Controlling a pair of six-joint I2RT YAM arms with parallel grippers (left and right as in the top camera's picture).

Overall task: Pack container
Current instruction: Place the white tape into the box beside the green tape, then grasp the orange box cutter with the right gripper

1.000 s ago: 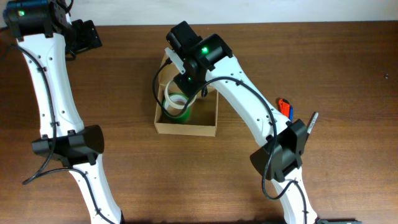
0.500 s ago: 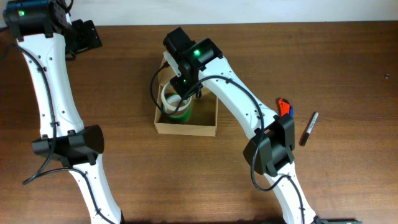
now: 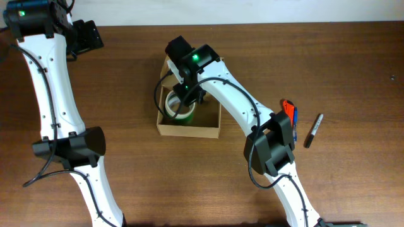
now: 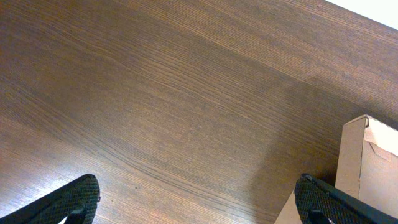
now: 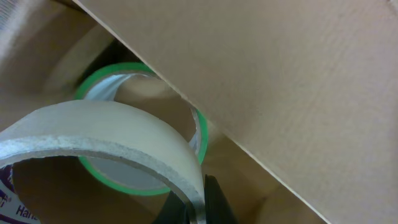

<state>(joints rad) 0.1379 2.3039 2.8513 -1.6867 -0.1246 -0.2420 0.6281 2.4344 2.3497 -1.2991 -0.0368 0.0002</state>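
Container (image 3: pixel 189 131): a small rectangular box of plain brown cardboard, which I see from overhead lying open-topped near the middle of the table (image 3: pixel 353 183), its flap raised at the far left corner. The left wrist view catches one outer corner (image 4: pixel 367 162). The right wrist view looks inside past a slanting cardboard panel (image 5: pixel 280 81); a green-edged tape roll (image 5: pixel 124 68) lies within.

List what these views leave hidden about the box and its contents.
Container floor: overhead, the right arm covers part of it; right wrist, the flap blocks part of it.
Green tape roll: right wrist, partly behind the beige roll.
Marker lettering: overhead, too small.
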